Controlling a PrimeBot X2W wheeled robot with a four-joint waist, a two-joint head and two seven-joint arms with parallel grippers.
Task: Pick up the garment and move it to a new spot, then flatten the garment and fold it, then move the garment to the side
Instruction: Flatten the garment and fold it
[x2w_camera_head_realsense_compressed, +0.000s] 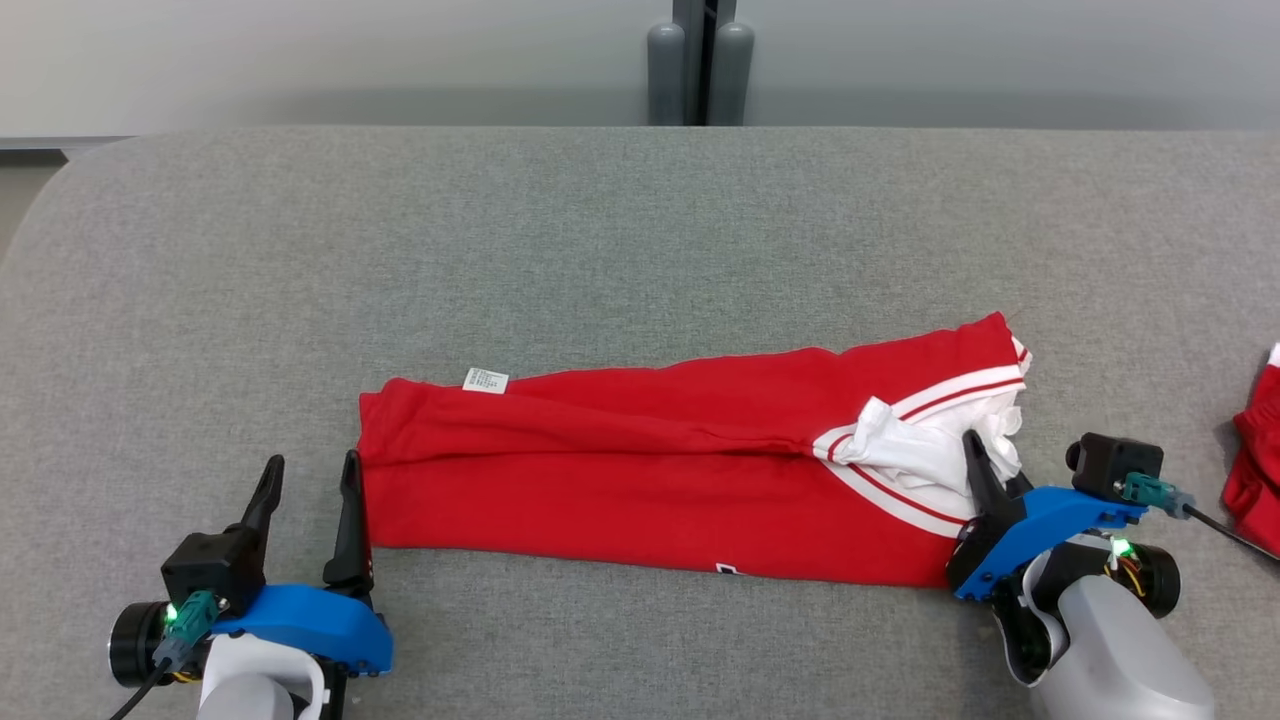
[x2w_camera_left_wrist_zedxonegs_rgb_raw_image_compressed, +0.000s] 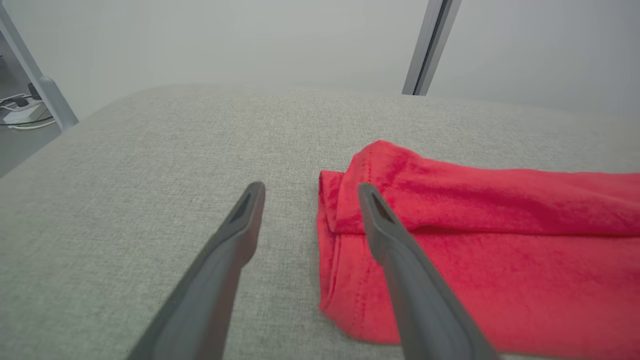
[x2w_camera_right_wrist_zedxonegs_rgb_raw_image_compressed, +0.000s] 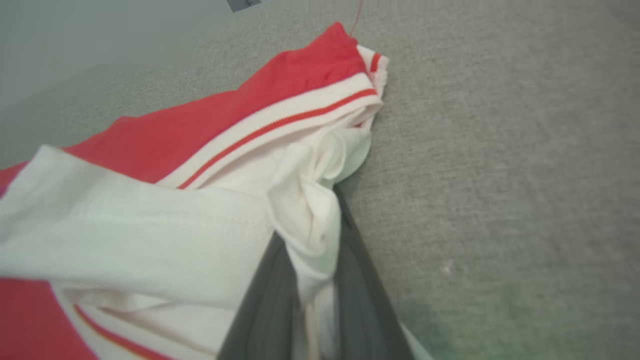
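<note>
The garment (x2w_camera_head_realsense_compressed: 640, 470) is red with white, red-striped trim and lies folded into a long band across the grey table (x2w_camera_head_realsense_compressed: 600, 220). A small white label sits on its upper left edge. My left gripper (x2w_camera_head_realsense_compressed: 311, 462) stands open at the band's left end, its right finger (x2w_camera_left_wrist_zedxonegs_rgb_raw_image_compressed: 395, 250) over the red hem (x2w_camera_left_wrist_zedxonegs_rgb_raw_image_compressed: 345, 235) and its left finger over bare table. My right gripper (x2w_camera_head_realsense_compressed: 985, 450) is at the band's right end, shut on a bunched white fold (x2w_camera_right_wrist_zedxonegs_rgb_raw_image_compressed: 310, 220) of the garment (x2w_camera_right_wrist_zedxonegs_rgb_raw_image_compressed: 280, 75), with cloth pinched between its dark fingers (x2w_camera_right_wrist_zedxonegs_rgb_raw_image_compressed: 265, 295).
Another red cloth (x2w_camera_head_realsense_compressed: 1255, 470) lies at the table's right edge. A grey post (x2w_camera_head_realsense_compressed: 700, 60) stands behind the far edge. Bare grey table stretches beyond the garment and to its left (x2w_camera_left_wrist_zedxonegs_rgb_raw_image_compressed: 125, 200).
</note>
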